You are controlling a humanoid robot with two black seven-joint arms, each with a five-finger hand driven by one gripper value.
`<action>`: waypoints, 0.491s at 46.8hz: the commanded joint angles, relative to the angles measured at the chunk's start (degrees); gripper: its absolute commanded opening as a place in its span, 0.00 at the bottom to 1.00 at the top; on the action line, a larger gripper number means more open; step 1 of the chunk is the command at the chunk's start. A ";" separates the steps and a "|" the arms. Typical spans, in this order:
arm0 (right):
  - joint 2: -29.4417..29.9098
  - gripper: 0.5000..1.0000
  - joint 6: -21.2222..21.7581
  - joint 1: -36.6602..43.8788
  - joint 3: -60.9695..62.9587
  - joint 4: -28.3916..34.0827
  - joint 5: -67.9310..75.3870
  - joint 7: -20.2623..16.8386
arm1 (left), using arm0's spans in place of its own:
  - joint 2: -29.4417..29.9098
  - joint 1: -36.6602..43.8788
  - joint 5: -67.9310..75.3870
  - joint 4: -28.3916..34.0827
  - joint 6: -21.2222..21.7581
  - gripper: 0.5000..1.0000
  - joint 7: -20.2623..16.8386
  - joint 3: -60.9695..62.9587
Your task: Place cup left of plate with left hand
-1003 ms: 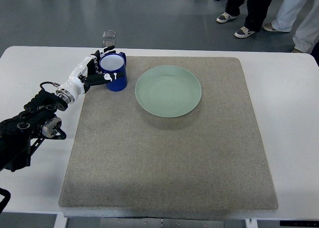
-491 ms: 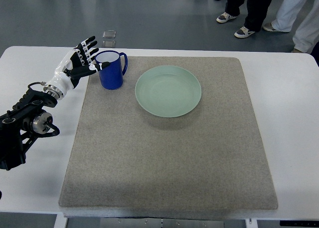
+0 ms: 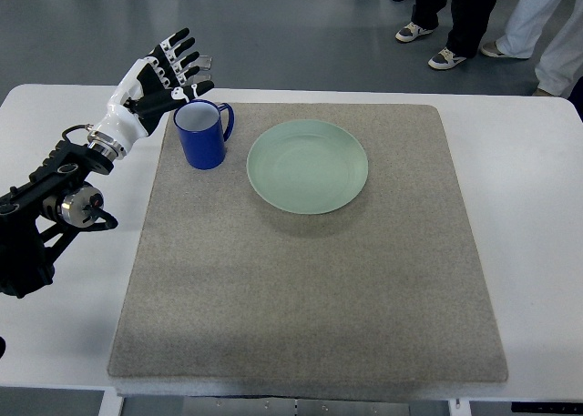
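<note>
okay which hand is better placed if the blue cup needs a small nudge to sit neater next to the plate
Left. The left hand hovers open just beside the blue cup, which stands upright on the mat left of the plate. No right arm shows in view.

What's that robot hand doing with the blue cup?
The robot's left hand has its fingers spread open and holds nothing; it hangs just beside the blue mug at the back left. The mug stands upright on the grey felt mat, left of the round pale green plate, a small gap between them. So the cup looks put down where it belongs. No right hand shows.
</note>
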 commanded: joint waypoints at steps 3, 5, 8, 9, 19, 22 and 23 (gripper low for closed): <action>0.00 0.86 0.00 0.00 0.00 0.09 0.05 0.06 | -0.07 -0.34 -4.76 0.07 -1.67 0.99 0.00 -2.88; 0.00 0.86 0.00 0.00 0.00 0.09 -0.03 0.06 | -0.07 -0.60 -6.95 0.07 -1.85 0.99 0.09 -2.88; 0.00 0.86 0.00 0.00 0.00 0.00 -0.03 -0.02 | -0.07 -0.95 -9.15 -0.02 -1.85 0.99 0.26 -2.97; 0.00 0.86 0.00 0.00 0.00 0.00 -0.03 -0.02 | -0.16 -1.04 -9.60 0.07 -1.85 0.99 0.35 -2.97; 0.00 0.86 0.00 0.00 0.00 0.00 -0.03 -0.02 | -0.60 -2.62 -14.34 0.68 -1.50 0.98 1.23 -3.14; 0.00 0.86 0.00 0.00 0.00 0.00 0.05 -0.02 | -0.68 -2.89 -16.10 1.03 -1.06 0.97 1.76 -3.05; 0.00 0.86 0.00 0.00 0.00 0.00 -0.03 -0.02 | -0.77 -2.98 -16.63 1.30 -0.89 0.96 2.19 -3.05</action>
